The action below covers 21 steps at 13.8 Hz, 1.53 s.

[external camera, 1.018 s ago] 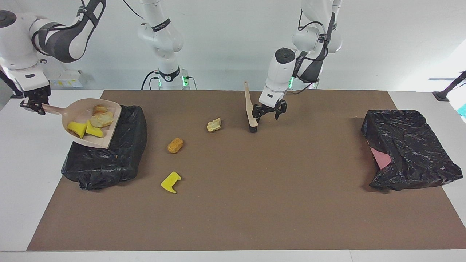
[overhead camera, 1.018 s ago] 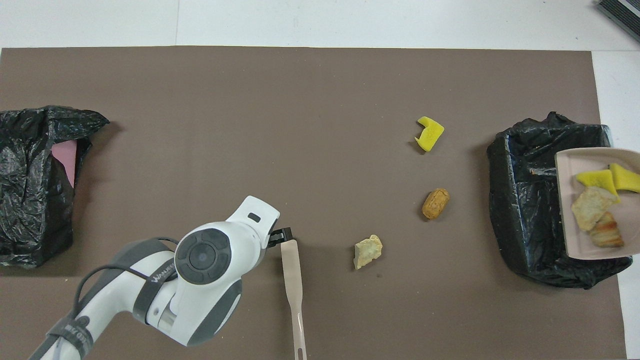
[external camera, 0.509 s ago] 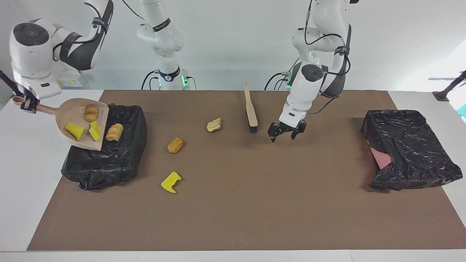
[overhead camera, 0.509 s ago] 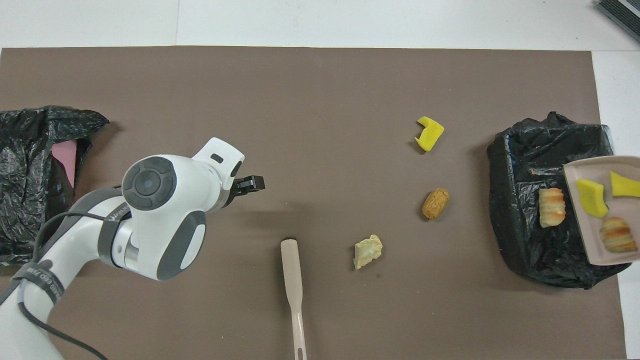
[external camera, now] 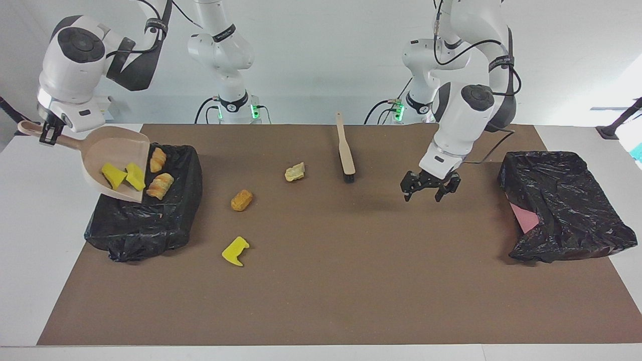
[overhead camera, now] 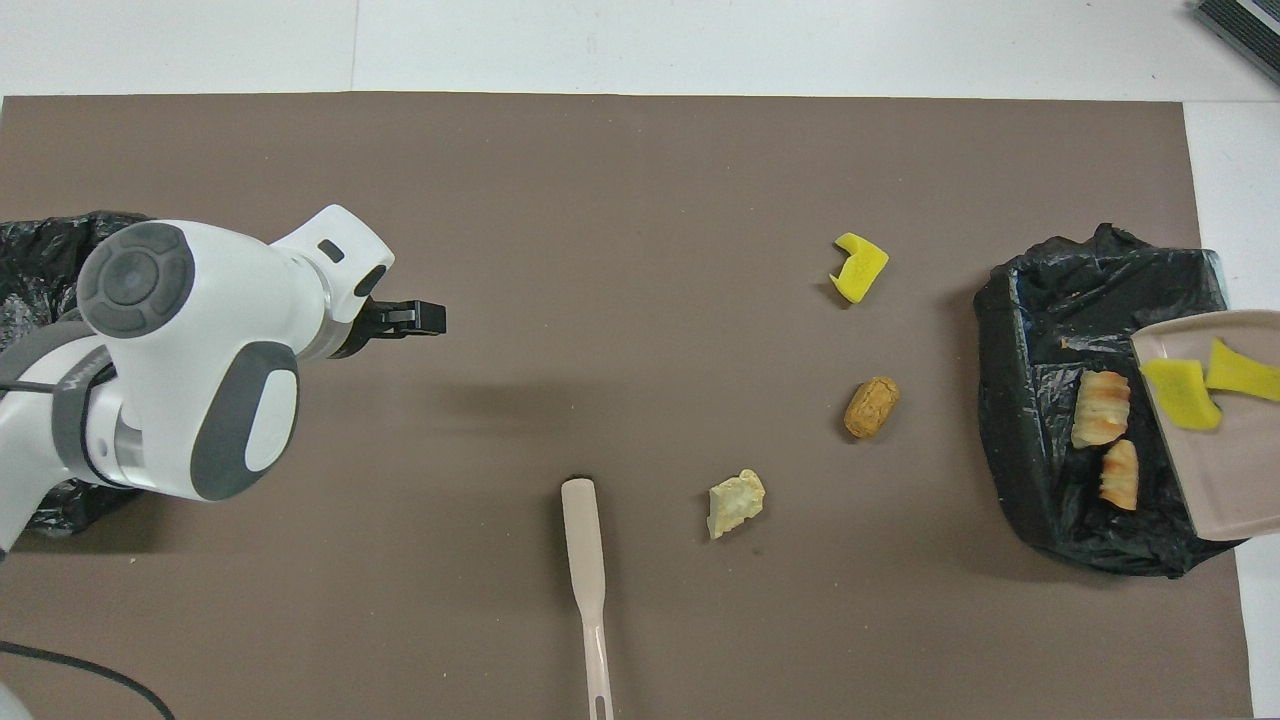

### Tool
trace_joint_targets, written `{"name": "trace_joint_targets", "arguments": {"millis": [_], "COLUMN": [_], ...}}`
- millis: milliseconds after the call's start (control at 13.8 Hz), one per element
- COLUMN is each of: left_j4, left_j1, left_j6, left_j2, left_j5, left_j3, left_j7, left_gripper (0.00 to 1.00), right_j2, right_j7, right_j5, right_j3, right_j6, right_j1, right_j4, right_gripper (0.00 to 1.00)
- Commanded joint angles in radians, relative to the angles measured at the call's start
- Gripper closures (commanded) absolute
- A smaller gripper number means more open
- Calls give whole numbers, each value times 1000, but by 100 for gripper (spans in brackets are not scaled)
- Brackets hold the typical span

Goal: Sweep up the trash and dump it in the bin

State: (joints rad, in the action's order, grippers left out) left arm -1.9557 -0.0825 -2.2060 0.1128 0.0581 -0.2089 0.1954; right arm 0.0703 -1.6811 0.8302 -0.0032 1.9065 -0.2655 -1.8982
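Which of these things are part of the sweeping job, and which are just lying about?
Part of the job:
- dustpan tipped over the bin, held by the right gripper
- yellow chunks and bread lumps
- scraps on the mat
- brush

Lying about:
- second bagged bin
- left gripper, open, empty

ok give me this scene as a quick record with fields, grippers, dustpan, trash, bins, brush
right gripper: shut on the dustpan handle, over the table edge at the right arm's end
dustpan: tilted over the bin, two yellow chunks at its lip
bin: black-lined, two bread-like lumps in it
trash on mat: yellow chunk, orange lump, pale lump
brush: lying on the mat, not held
left gripper: open, empty, over the mat between brush and second bin
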Motion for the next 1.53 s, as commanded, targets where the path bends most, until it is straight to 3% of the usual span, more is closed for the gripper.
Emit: {"name": "trace_joint_targets", "arguments": {"millis": [0,582,945,1455], "left_j4": [75,286,423,393], "left_j1": [35,165,191,222], "left_j6": [113,418,613,647], "left_j2": [4,-4,1,-59], "left_j5": [-15,-17,-43,-78], "left_j3": [-9,-7,0,11], "left_j7": [-106,-171,-169,-200], "left_gripper": [0,0,0,0], "right_j2": [28,40,45,33], "right_j7": [64,106,103,113], "right_j5": [75,269,368,337], "right_j3": [5,5,5,25], "right_j6": [-36,-144,-188,-207], "right_j1": [11,133,166,175], "right_j4": [-13,-12,-9,56], "right_gripper": [100,100,100,100]}}
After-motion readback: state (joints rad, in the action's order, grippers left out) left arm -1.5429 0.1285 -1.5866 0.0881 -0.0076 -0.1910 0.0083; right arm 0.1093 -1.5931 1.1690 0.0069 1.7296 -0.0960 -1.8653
